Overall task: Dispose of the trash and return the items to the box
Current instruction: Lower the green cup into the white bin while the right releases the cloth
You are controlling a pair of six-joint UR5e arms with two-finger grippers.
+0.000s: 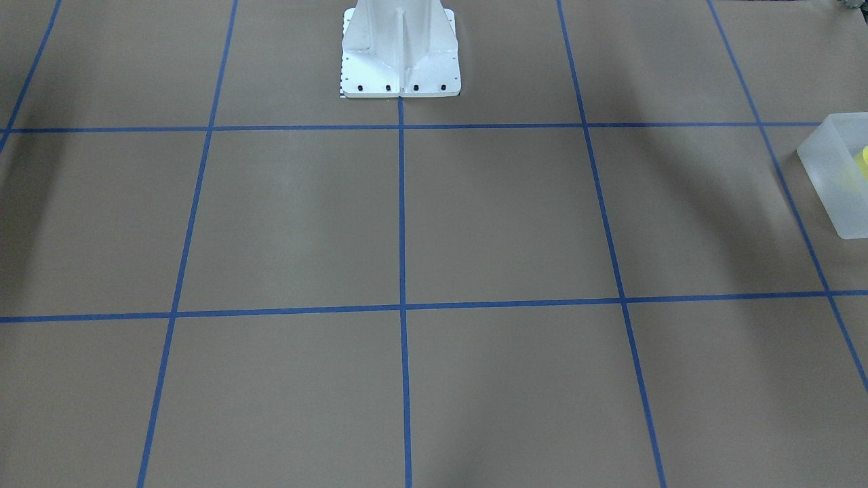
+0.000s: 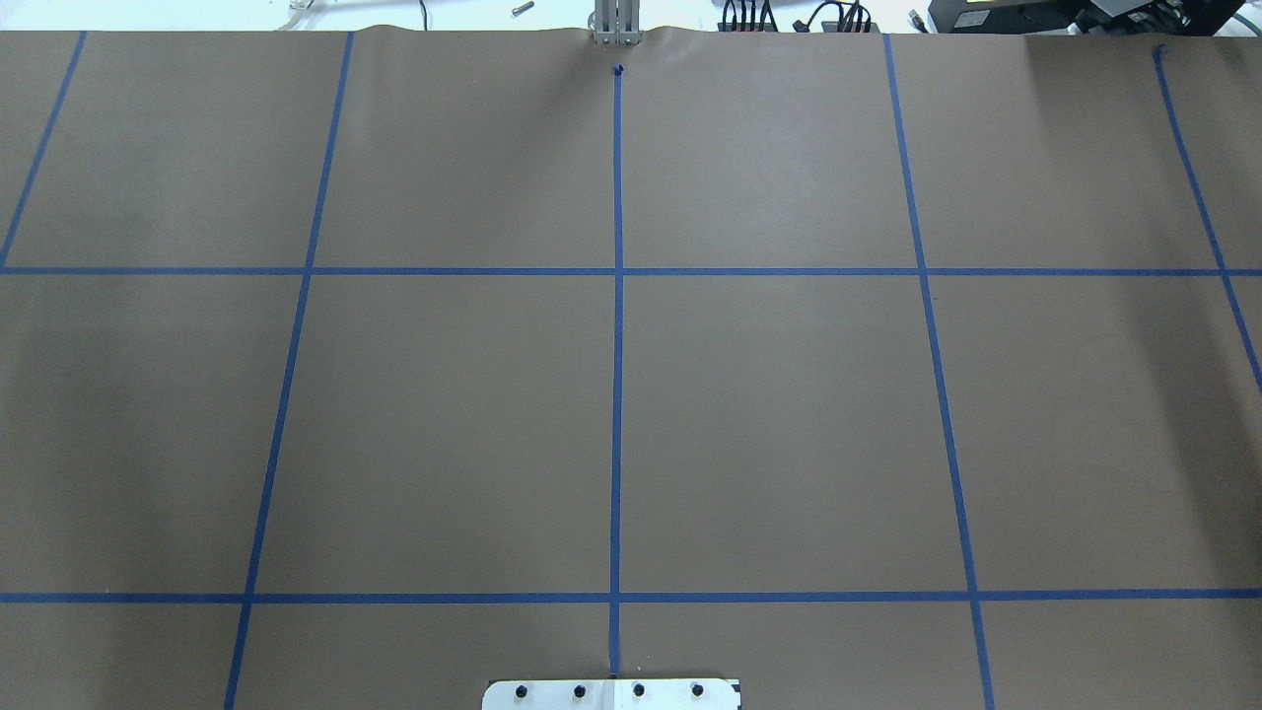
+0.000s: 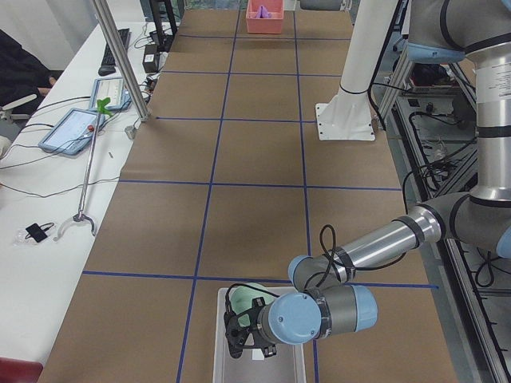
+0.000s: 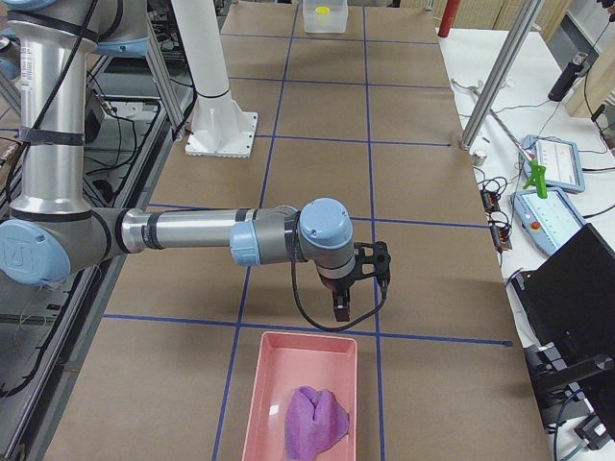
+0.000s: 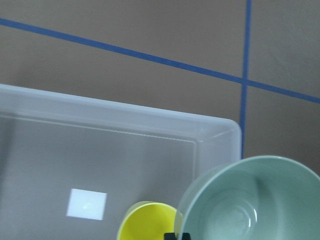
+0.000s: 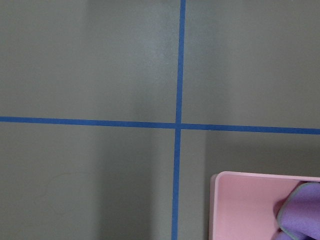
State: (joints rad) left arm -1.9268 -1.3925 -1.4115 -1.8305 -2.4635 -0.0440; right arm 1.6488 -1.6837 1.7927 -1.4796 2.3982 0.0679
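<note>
Left wrist camera looks down, close above the box; exterior left view shares it at 6 o'clock.

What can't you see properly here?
- Left gripper: shut on the bowl; left wrist view's bottom edge cuts it off.
- Right gripper: shown only from the side; open or shut unclear.
- Cup and bowl: partly past that same edge.
- Box: cut off by the front-facing view's right edge.

The translucent frosted-white rectangular plastic bin is smooth with a dull sheen. The small yellow tapered plastic cup and the pale mint-green round plastic bowl are smooth, and the bowl is faintly glossy. The brown paper table cover is matt and is lined with blue tape. The white painted metal robot base shines. The purple cloth looks soft and matt in a smooth pink plastic tray.
</note>
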